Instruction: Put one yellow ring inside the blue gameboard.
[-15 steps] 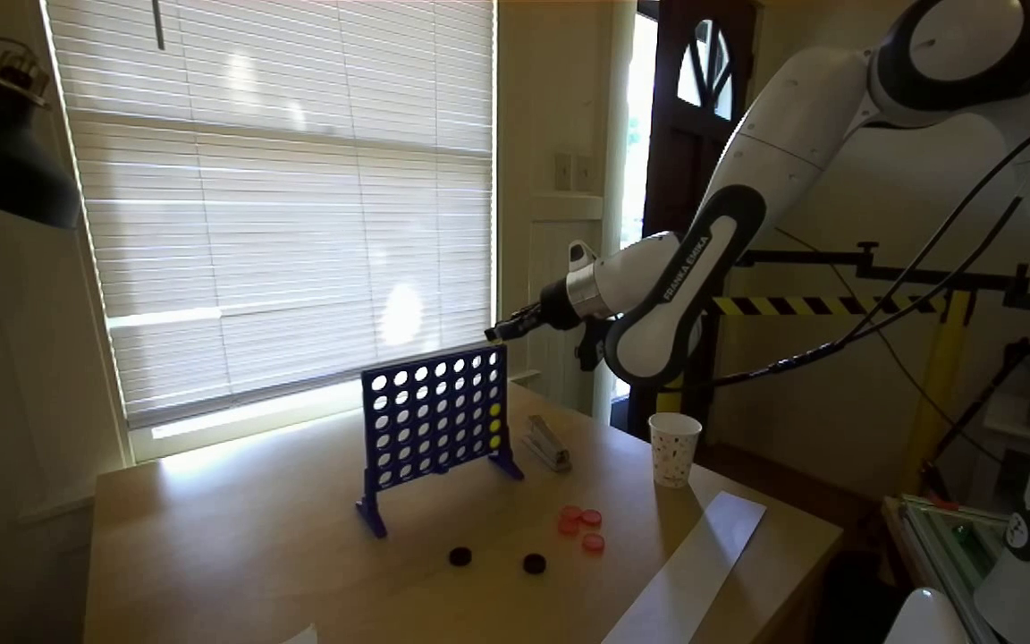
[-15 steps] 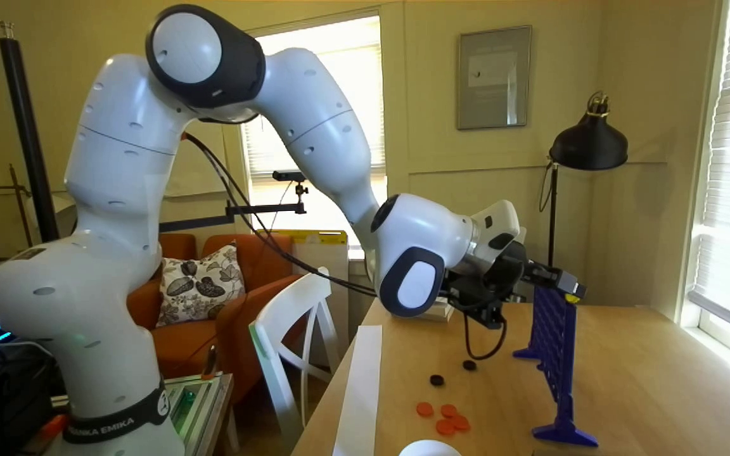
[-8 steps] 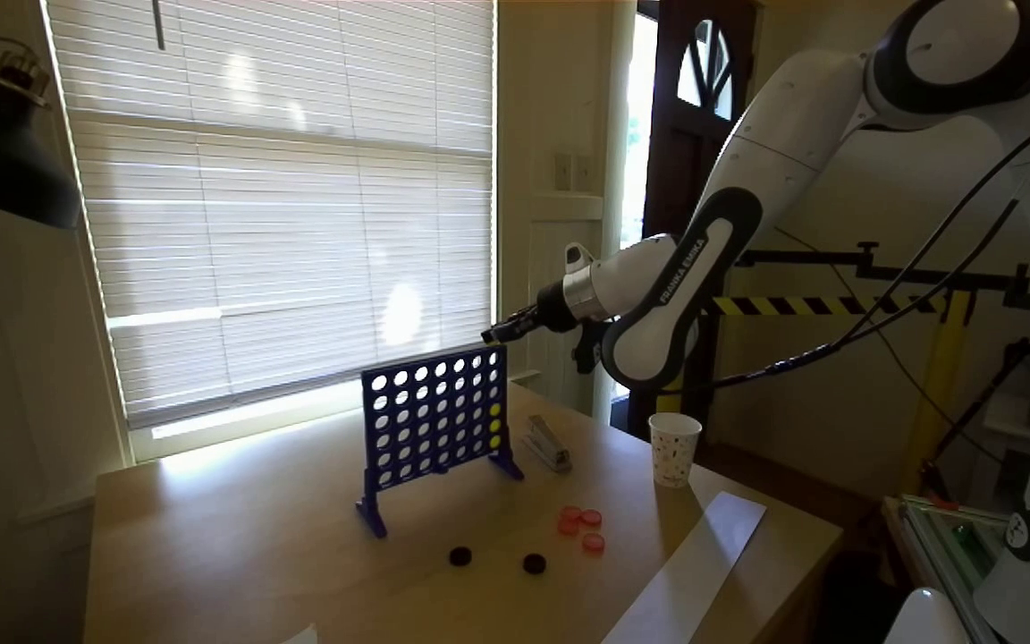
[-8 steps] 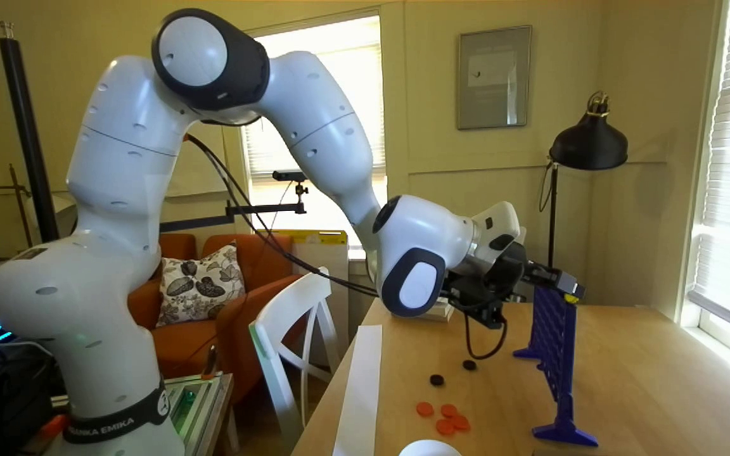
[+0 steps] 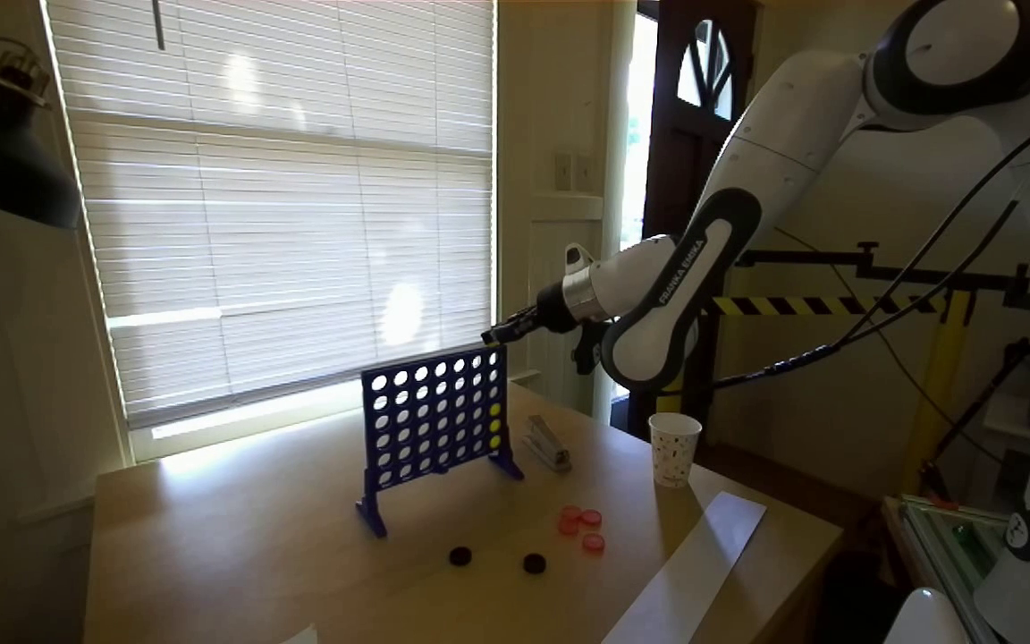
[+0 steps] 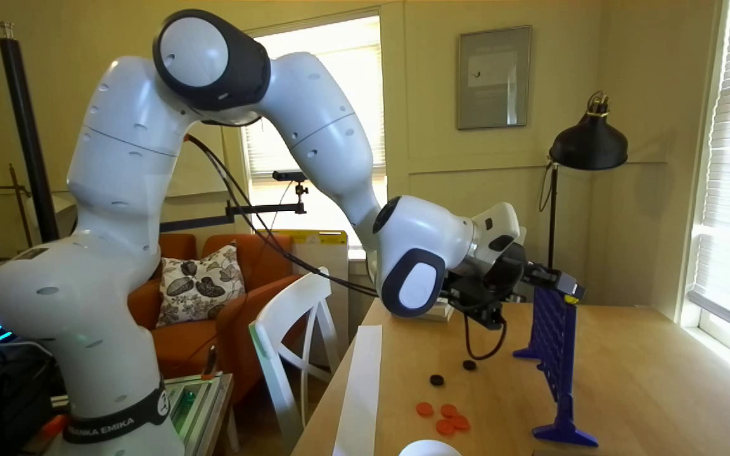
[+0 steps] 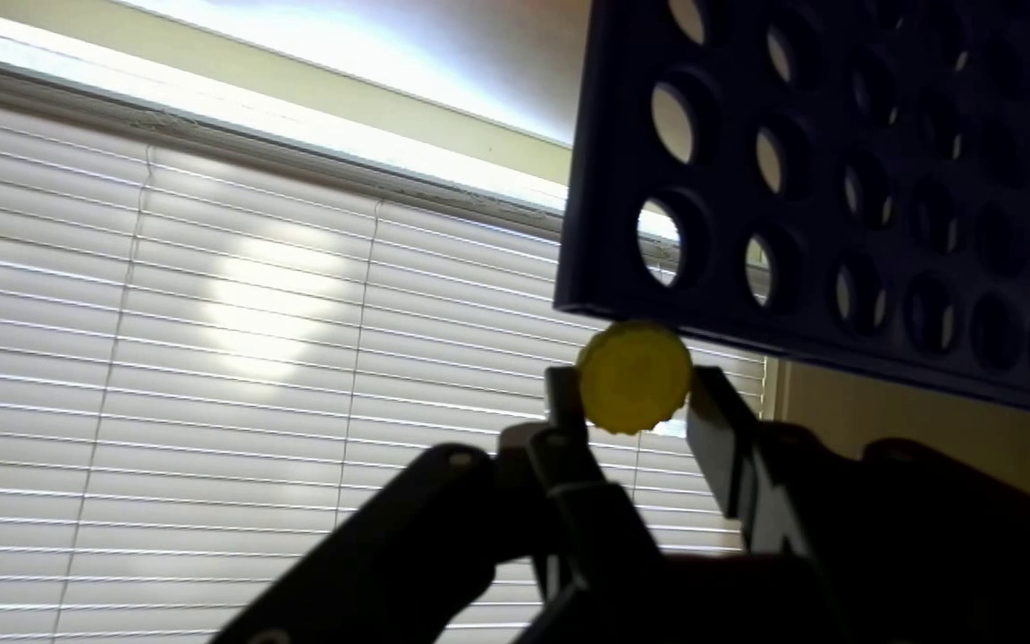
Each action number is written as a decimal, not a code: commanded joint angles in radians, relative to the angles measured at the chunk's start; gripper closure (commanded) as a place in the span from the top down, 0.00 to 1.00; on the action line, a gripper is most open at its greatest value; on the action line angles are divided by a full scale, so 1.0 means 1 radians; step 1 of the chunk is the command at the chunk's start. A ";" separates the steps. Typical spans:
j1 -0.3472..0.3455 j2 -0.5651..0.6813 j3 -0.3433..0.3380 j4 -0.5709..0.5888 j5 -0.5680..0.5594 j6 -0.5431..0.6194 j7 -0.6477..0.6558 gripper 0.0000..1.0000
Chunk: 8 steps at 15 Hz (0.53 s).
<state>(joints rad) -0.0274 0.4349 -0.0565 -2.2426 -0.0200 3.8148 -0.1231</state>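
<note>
The yellow ring (image 7: 635, 377) is a small yellow disc with a notched rim. My gripper (image 7: 629, 394) is shut on it, a fingertip on each side. The blue gameboard (image 7: 600, 224) stands upright on the table; it shows in both exterior views (image 5: 370, 447) (image 6: 564, 380). The ring is at the board's top edge, over the end column; in an exterior view the gripper (image 6: 571, 290) holds the ring (image 6: 571, 299) right at that edge. I cannot tell whether the ring's lower rim is in the slot. More yellow tokens (image 5: 494, 425) sit stacked in that end column.
Several red tokens (image 5: 580, 519) and two dark tokens (image 5: 534, 563) lie on the table (image 5: 282, 555) in front of the board. A stapler (image 5: 546, 444) lies by the board's end. A paper cup (image 5: 674, 447) and a white paper strip (image 5: 694, 572) are nearer the arm.
Between one second and half a second ago the arm shifted slightly, the gripper moving a few pixels along the board's top edge. Since then almost nothing has moved. The ring stays gripped.
</note>
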 commanded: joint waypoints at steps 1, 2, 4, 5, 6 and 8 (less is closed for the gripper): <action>0.022 0.025 -0.013 0.020 0.033 0.030 -0.011 0.10; 0.023 0.025 -0.014 0.020 0.033 0.030 -0.011 0.10; 0.025 0.026 -0.016 0.019 0.035 0.030 -0.012 0.10; 0.025 0.026 -0.016 0.018 0.035 0.031 -0.012 0.10; 0.026 0.025 -0.017 0.018 0.037 0.031 -0.013 0.10; 0.026 0.025 -0.018 0.017 0.039 0.033 -0.014 0.10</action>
<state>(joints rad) -0.0212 0.4357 -0.0620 -2.2426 -0.0150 3.8161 -0.1238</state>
